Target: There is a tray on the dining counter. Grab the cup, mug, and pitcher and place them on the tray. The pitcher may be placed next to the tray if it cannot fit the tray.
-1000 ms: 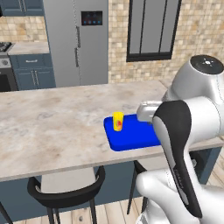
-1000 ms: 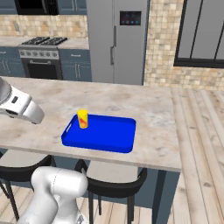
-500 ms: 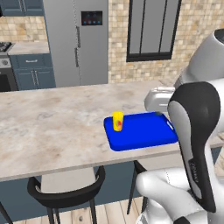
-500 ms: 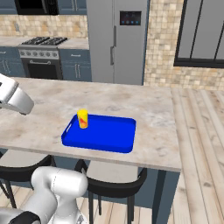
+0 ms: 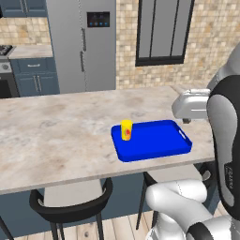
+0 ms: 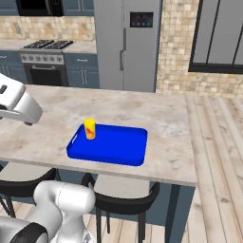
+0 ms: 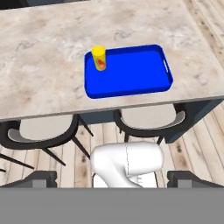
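Finger spacing cannot be determined, and nothing is seen held. The cup (image 5: 126, 130) is seen upright in a corner of the tray (image 5: 159, 143) on the dining counter (image 5: 56, 136). Mug and pitcher are judged rigid and light; the mug is best gripped across its rim, the pitcher mid-body.

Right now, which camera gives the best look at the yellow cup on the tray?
The hand view: the cup is seen from above, upright in one corner of the tray, its red mark facing the camera. Both base views show it smaller, from the side, in that same corner.
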Motion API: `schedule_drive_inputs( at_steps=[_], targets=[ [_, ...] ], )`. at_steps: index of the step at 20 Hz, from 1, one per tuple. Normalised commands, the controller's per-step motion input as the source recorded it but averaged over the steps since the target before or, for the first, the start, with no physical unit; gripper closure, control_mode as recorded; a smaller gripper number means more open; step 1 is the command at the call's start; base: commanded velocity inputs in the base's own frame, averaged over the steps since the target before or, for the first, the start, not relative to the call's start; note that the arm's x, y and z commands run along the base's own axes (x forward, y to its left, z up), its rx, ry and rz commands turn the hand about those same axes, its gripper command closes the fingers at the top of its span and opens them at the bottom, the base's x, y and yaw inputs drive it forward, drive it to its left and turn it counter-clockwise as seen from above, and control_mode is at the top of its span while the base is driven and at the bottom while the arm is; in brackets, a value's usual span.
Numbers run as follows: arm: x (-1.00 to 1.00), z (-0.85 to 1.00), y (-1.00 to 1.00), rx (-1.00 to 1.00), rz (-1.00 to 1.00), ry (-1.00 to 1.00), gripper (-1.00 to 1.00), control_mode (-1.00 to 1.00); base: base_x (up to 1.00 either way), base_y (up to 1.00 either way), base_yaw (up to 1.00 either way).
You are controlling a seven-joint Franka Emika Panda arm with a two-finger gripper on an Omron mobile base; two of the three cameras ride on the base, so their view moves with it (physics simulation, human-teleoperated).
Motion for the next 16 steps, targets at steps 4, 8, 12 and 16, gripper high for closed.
schedule_drive_inputs(
  at_steps=[4,8,12,16],
  targets=[
    [-0.06,0.00,-0.38,0.00,0.07,0.00,-1.00,-1.00,0.00,0.00,0.00],
    [0.00,-0.01,-0.15,0.00,0.01,0.00,-1.00,-1.00,0.00,0.00,0.00],
    [-0.04,-0.05,-0.10,-0.01,0.04,0.00,-1.00,-1.00,0.00,0.00,0.00],
    [-0.03,-0.05,0.00,-0.01,0.00,0.00,-1.00,1.00,-0.14,0.00,0.01]
  ],
)
